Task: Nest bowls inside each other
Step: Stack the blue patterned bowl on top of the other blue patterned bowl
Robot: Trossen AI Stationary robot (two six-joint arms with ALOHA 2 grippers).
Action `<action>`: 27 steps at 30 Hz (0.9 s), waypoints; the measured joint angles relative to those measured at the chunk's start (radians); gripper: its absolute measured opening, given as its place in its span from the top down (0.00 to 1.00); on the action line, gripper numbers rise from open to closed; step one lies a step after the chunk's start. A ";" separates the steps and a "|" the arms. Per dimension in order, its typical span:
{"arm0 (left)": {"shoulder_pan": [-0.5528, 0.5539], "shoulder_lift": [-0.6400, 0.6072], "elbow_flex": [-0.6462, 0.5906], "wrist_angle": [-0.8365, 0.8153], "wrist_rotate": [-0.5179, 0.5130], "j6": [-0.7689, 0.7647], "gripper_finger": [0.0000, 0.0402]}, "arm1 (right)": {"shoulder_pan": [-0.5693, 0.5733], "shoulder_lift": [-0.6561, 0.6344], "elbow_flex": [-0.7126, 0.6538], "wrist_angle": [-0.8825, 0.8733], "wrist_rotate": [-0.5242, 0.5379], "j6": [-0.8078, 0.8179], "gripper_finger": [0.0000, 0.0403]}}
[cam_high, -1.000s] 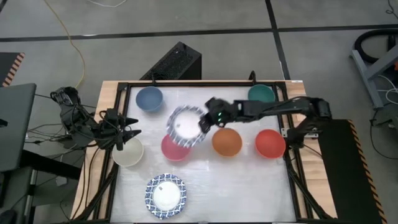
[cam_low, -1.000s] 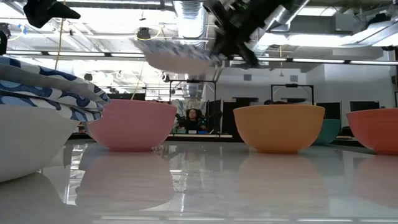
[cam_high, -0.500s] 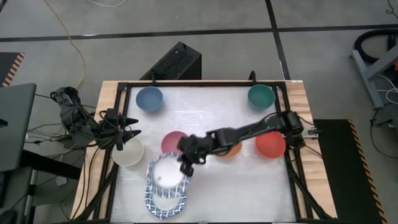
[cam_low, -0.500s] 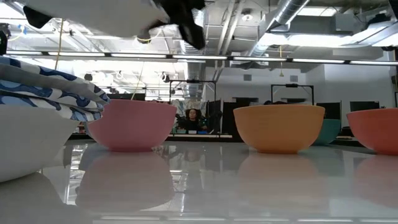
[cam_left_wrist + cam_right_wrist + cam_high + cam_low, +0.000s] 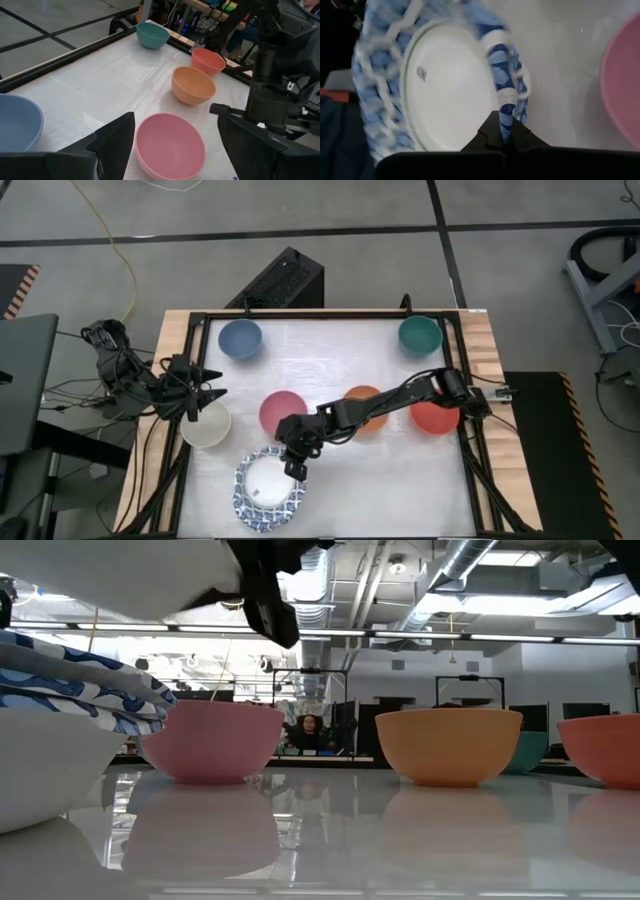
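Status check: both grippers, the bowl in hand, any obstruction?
Right gripper shut on white blue-rimmed bowl, above the blue-patterned stack. Left gripper open, over cream bowl. Nothing blocking.

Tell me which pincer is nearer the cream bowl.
Left. The left pincer hovers open right at the cream bowl's rim. The right pincer is farther off, shut on a blue-patterned bowl over the stack.
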 joint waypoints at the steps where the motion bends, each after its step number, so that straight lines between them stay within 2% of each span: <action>1: 0.000 0.000 0.000 0.000 0.000 0.000 0.32 | -0.003 -0.001 0.000 0.002 0.000 -0.002 0.99; 7: 0.000 0.000 0.000 0.000 0.000 0.000 0.32 | -0.012 0.004 0.001 0.063 -0.032 -0.015 0.99; 16: 0.000 0.000 0.000 -0.004 0.002 0.000 0.32 | -0.020 0.076 0.000 0.103 -0.118 0.003 0.99; 27: 0.000 0.000 0.000 -0.007 -0.001 0.000 0.32 | -0.023 0.082 0.000 0.097 -0.126 -0.003 0.98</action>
